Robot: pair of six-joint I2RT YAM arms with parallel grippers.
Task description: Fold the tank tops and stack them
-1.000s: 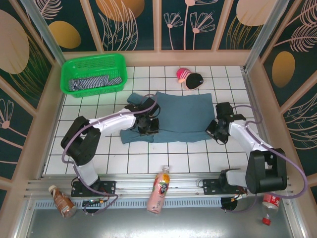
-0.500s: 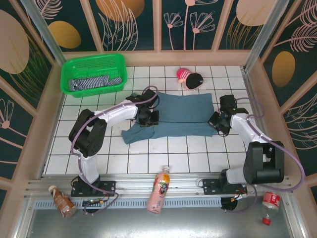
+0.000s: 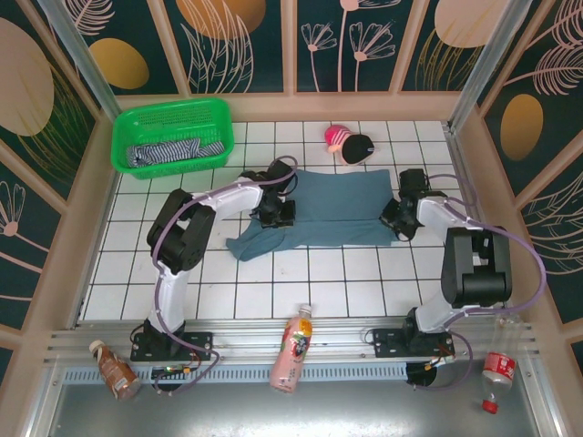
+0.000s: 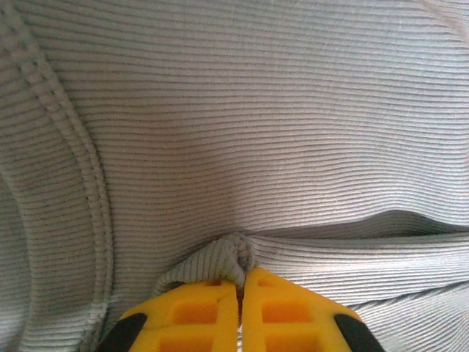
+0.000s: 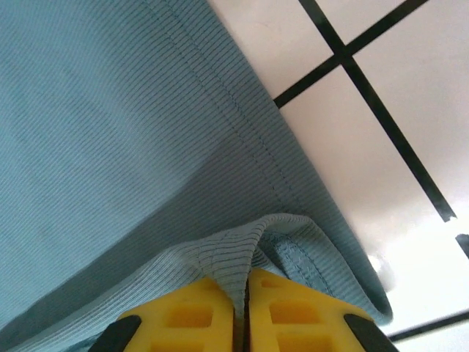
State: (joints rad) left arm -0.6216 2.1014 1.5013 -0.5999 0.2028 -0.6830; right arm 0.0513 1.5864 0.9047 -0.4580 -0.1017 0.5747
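Starting at the left gripper [image 4: 239, 282]: clamped on a small nub of the blue-grey tank top [image 4: 256, 147], yellow fingertips pressed together with ribbed cloth bunched right between them. Around that pinch, fine ribbing, with a thick seamed edge curving down the left side and a soft crease running off to the right. Same deal over at the right gripper [image 5: 247, 282]: closed tight on a fold of that same top, hemmed edge curled over just beside the tips. Past the hem, white tiled table [image 5: 366, 44] with dark grout lines. Seen from above, gripping near the top's left end with the left arm and at its right edge with the right arm, cloth spread between them across the middle of the table, near-left corner drooping out in a rumpled flap toward the arm bases. Further out, back left corner: green basket [image 3: 121, 137] with the striped tank top [image 3: 164, 152] lying crumpled inside, well apart from the blue-grey one. Behind the blue-grey top, near but not touching: small pink-and-black toy [image 3: 349, 143]. Down at the near rail, between the two bases, a pink bottle [image 3: 293, 349] lying on its side, plus a brown bottle [image 3: 114, 369] off to the left and a red-capped bottle [image 3: 496, 373] off to the right.
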